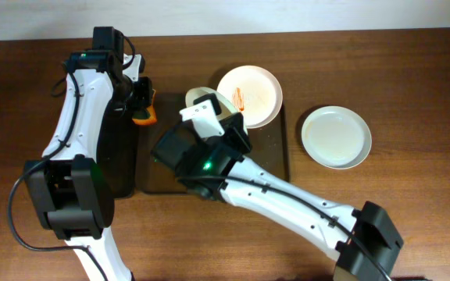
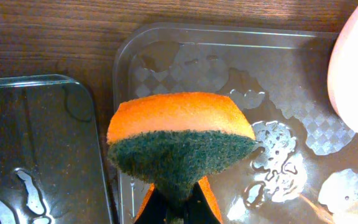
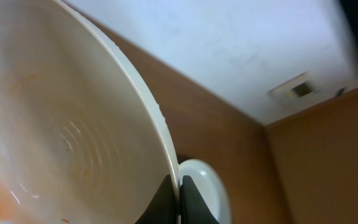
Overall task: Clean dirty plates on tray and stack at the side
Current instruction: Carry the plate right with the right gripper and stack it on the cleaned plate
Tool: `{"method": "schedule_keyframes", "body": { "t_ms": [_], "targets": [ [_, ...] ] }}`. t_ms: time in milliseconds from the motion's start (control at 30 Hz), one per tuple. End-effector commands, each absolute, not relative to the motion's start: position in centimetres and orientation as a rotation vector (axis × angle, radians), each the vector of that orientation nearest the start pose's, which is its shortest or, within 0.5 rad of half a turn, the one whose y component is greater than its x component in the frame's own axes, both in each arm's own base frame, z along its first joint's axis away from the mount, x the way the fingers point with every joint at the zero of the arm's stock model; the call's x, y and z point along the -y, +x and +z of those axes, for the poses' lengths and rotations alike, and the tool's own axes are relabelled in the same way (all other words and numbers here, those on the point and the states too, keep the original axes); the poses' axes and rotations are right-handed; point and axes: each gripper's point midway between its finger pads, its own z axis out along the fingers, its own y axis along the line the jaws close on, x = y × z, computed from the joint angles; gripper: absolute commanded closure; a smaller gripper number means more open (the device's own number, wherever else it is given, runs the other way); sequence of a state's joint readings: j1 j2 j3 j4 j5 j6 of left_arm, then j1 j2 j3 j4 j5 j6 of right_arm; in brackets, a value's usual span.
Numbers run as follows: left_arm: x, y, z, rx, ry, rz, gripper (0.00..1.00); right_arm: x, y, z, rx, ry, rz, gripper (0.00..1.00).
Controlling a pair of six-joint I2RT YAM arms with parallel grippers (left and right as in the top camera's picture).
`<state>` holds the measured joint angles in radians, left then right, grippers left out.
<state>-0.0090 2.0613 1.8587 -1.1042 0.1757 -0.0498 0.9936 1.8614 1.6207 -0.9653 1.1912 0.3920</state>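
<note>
L fingers point(image 2: 178, 202) pinch the orange/green sponge point(image 2: 179, 137) at its lower end, green scrub side toward the wrist cam. Sponge is over the 11 o'clock corner of the tray point(image 1: 276, 152); can't tell if it touches. Tray surface is wet. Dark bin point(image 1: 119, 156) sits just beside the tray at 9 o'clock. R fingers point(image 3: 180, 190) are pressed onto the rim of the dirty plate point(image 3: 73, 124), w/ orange smears inside it. Overhead shows another plate at the tray's 1 o'clock, partly past the edge. Clean plate point(image 1: 336, 137) lies on the table point(image 1: 412, 70) at 3 o'clock, apart from the tray.
</note>
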Motion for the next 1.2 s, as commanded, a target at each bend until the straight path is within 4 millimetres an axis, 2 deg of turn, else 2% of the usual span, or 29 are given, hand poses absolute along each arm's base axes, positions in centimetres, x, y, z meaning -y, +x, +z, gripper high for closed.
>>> {"method": "schedule_keyframes", "body": {
  "t_ms": [0,67,200,267,333,433,500,567,667,733,800,833,867,933,1067,1167],
  "targets": [
    [3.7,45.8,11.9,-2.880,-0.050,-0.294,1.00,-24.6,34.2,28.2,-1.805,-0.274,-0.885,0.96],
    [3.7,45.8,11.9,-2.880,-0.050,-0.294,1.00,-24.5,34.1,28.8,-1.768,-0.260,-0.912,0.96],
    [3.7,45.8,11.9,-2.880,-0.050,-0.294,1.00,-24.7,34.1,28.5,-1.788,-0.264,-0.889,0.96],
    [3.7,45.8,11.9,-2.880,-0.050,-0.294,1.00,-25.6,34.1,26.4,-1.895,-0.324,-0.796,0.96],
    [3.7,45.7,11.9,-2.884,-0.050,-0.294,1.00,-27.7,33.4,22.8,-2.086,-0.435,-0.610,0.96],
    [3.7,45.6,11.9,-2.888,-0.050,-0.294,1.00,-30.9,30.9,17.1,-2.445,-0.578,-0.198,0.96],
    [3.6,45.5,11.8,-2.892,-0.053,-0.289,1.00,-30.5,30.8,16.0,-2.547,-0.555,-0.099,0.96],
    [3.6,45.5,11.8,-2.892,-0.053,-0.289,1.00,-29.0,31.6,15.3,-2.647,-0.521,-0.021,0.96],
    [3.6,45.4,11.8,-2.894,-0.053,-0.289,1.00,-27.0,33.3,14.7,-2.773,-0.483,0.219,0.96],
    [3.6,45.4,11.8,-2.894,-0.053,-0.289,1.00,-24.8,35.0,14.8,-2.818,-0.403,0.355,0.96],
    [3.6,45.4,11.8,-2.894,-0.053,-0.289,1.00,-21.5,37.1,15.2,-2.836,-0.296,0.528,0.96],
    [3.6,45.4,11.8,-2.894,-0.053,-0.289,1.00,-14.9,39.6,15.8,-2.844,-0.009,0.691,0.96],
    [3.5,45.5,11.8,-2.894,-0.054,-0.286,1.00,-11.2,40.1,15.6,-2.854,0.121,0.670,0.96],
    [3.5,45.5,11.8,-2.894,-0.054,-0.283,1.00,-7.3,40.0,15.3,-2.865,0.213,0.639,0.96],
    [3.5,45.5,11.8,-2.894,-0.054,-0.283,1.00,3.7,38.4,13.9,-2.887,0.565,0.434,0.96],
    [3.5,45.5,11.8,-2.894,-0.054,-0.283,1.00,8.6,37.4,13.0,-2.866,0.729,0.330,0.96]
  ]
}}
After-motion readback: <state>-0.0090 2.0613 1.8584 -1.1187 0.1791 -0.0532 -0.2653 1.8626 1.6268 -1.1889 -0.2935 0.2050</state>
